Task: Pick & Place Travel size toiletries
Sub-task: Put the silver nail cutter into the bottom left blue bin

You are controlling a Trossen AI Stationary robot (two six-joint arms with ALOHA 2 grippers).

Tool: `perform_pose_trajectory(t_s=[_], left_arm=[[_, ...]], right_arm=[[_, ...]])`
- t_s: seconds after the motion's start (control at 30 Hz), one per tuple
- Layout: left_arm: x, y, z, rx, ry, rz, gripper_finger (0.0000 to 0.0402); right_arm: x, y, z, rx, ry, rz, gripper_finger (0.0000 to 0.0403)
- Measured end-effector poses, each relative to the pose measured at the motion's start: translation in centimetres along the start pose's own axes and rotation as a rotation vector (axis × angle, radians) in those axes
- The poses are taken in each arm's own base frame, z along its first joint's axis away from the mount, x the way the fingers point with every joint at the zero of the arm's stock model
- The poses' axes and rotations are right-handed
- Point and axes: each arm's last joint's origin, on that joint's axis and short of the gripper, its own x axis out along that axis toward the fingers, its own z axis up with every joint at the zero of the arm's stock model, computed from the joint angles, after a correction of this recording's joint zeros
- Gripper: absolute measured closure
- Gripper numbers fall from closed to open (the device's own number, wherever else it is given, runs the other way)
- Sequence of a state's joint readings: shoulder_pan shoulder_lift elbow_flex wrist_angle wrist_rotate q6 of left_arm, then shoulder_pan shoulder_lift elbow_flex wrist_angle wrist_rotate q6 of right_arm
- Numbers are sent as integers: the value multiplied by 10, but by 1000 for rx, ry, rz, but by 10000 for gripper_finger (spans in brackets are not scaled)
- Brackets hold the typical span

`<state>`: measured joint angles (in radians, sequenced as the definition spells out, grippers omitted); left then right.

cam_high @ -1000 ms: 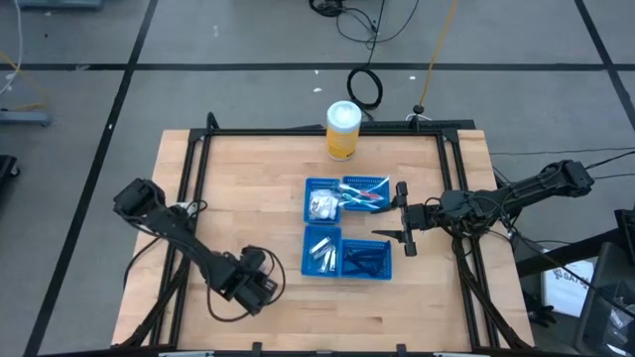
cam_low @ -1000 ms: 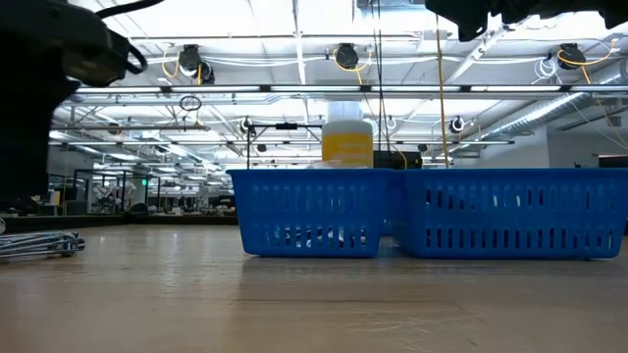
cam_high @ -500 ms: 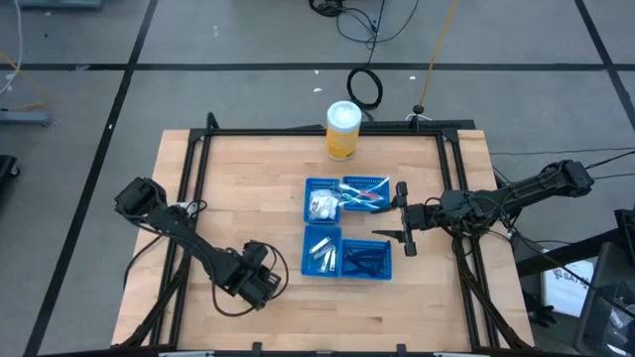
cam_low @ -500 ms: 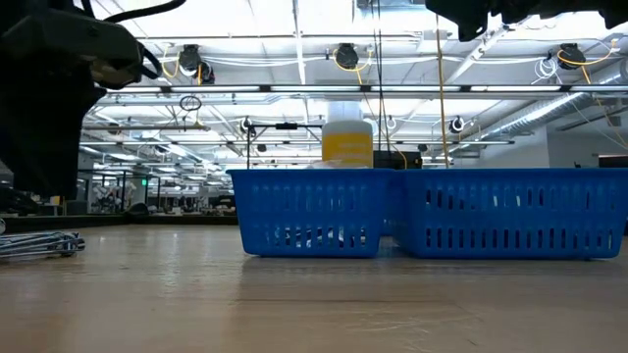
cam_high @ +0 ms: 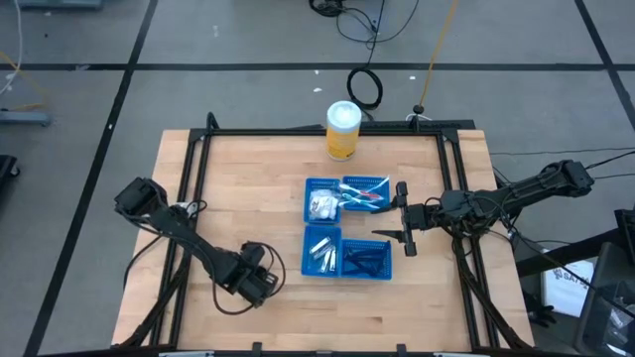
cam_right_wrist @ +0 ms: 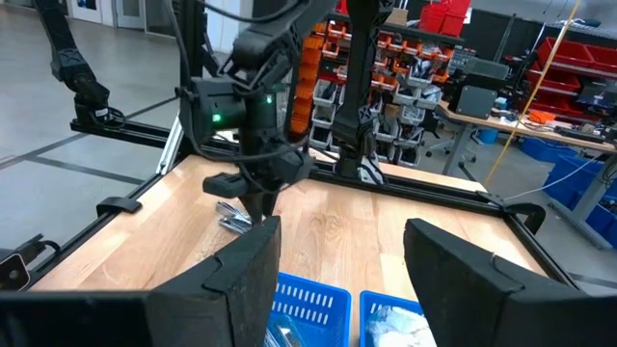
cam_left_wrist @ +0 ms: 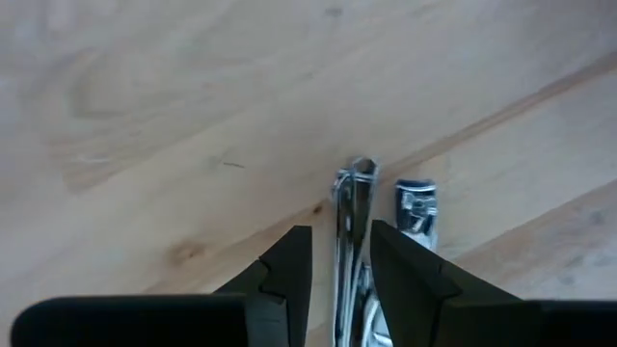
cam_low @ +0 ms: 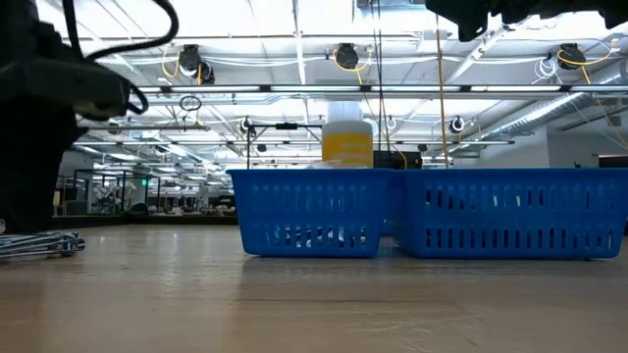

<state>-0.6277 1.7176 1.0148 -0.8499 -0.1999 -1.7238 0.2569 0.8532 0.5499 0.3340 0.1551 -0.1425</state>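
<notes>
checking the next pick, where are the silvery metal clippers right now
The silvery metal clippers lie on the bare wooden table, front left in the high view, left of the blue mesh trays; one sits between the left claw fingers.

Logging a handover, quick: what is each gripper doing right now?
Left gripper: fingers astride a silvery nail clipper on the table, grip unclear.
Right gripper: open, empty, above the blue trays.

Wood, metal and plastic
Matt pale wood table (cam_high: 248,188); shiny silvery metal pieces (cam_left_wrist: 352,207); glossy blue slotted plastic trays (cam_low: 309,211).
</notes>
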Motion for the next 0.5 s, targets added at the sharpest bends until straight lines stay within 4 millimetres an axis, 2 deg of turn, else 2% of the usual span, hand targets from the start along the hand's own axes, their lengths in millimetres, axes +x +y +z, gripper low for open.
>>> perform_pose_trajectory(t_s=[0.23, 0.5], left_arm=[[20, 6, -3, -14, 19, -76, 298], [31, 19, -4, -15, 14, -43, 298]], right_arm=[[0, 0, 0, 0, 0, 0, 195], [0, 0, 0, 0, 0, 0, 195]])
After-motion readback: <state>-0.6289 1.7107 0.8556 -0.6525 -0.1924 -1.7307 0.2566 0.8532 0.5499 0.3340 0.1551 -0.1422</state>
